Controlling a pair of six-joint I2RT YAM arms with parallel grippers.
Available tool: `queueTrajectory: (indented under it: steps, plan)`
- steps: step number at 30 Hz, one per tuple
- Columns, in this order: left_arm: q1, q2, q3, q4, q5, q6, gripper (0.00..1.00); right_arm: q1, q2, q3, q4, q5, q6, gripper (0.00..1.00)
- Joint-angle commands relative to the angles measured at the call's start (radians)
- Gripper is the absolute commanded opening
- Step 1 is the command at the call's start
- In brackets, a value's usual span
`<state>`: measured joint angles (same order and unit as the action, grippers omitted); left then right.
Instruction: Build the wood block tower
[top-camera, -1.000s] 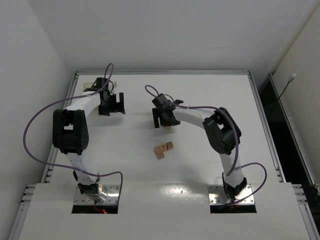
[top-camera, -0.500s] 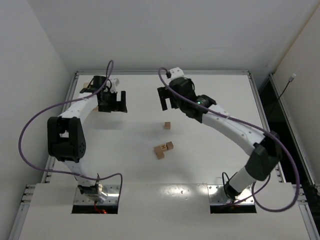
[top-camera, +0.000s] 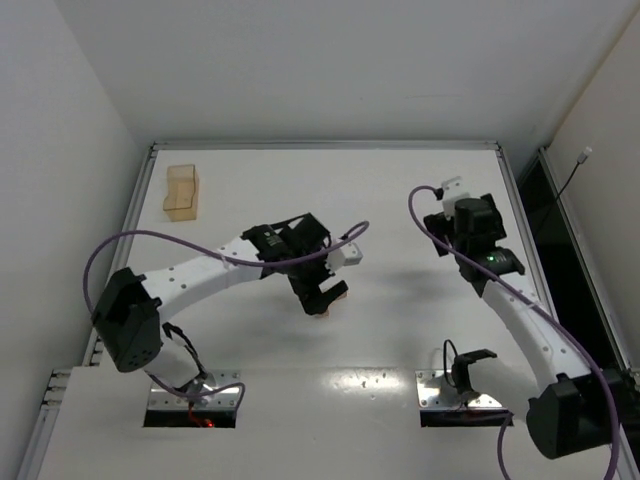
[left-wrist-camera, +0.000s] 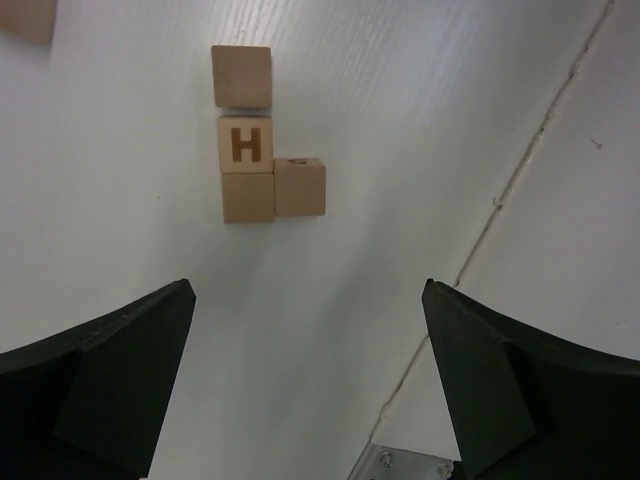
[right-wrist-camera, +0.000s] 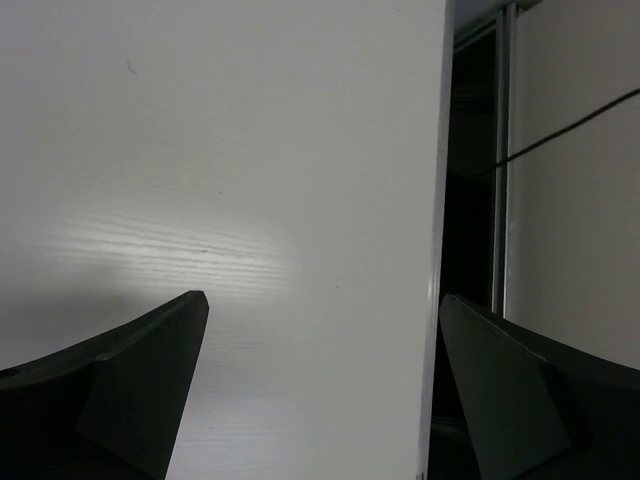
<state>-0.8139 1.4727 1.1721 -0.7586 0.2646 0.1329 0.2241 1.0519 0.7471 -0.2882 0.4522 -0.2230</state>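
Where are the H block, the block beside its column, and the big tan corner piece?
H block (left-wrist-camera: 245, 145), left wrist view, its lettered face.
side block (left-wrist-camera: 300, 190), left wrist view, its plain face.
tan piece (top-camera: 181, 193), top view, its middle.

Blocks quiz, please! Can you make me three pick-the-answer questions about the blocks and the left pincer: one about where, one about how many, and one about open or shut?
1. Where is the H block?
A. in the middle of a row of three
B. alone in a corner
C. on top of a tower

2. How many blocks lie bunched together?
A. two
B. four
C. seven

3. The left pincer is:
A. shut on a block
B. open and empty
C. shut on nothing

Answers:
1 A: a plain block sits on each side of it.
2 B: there are three in a row, plus one beside the end block.
3 B: it gapes wide above them with nothing in it.
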Motion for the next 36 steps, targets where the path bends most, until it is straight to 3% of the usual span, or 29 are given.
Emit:
queueTrajectory:
  steps: [1,4,10,30,36]
  plan:
    - [-0.060,0.076,0.046,0.048,-0.146,-0.035,0.94,-0.080,-0.035,0.000,-0.051,-0.035,0.003,0.99]
    - [-0.097,0.168,0.083,0.100,-0.229,-0.091,0.86,-0.164,-0.001,0.009,-0.143,-0.069,0.086,0.99]
    - [-0.106,0.306,0.184,0.160,-0.254,-0.153,0.77,-0.285,0.065,0.073,-0.209,-0.156,0.172,0.99]
    - [-0.107,0.459,0.216,0.203,-0.154,-0.102,0.68,-0.408,0.175,0.136,-0.220,-0.270,0.183,0.97]
    - [-0.107,0.511,0.262,0.170,-0.117,-0.038,0.56,-0.417,0.184,0.146,-0.220,-0.299,0.183,0.97]
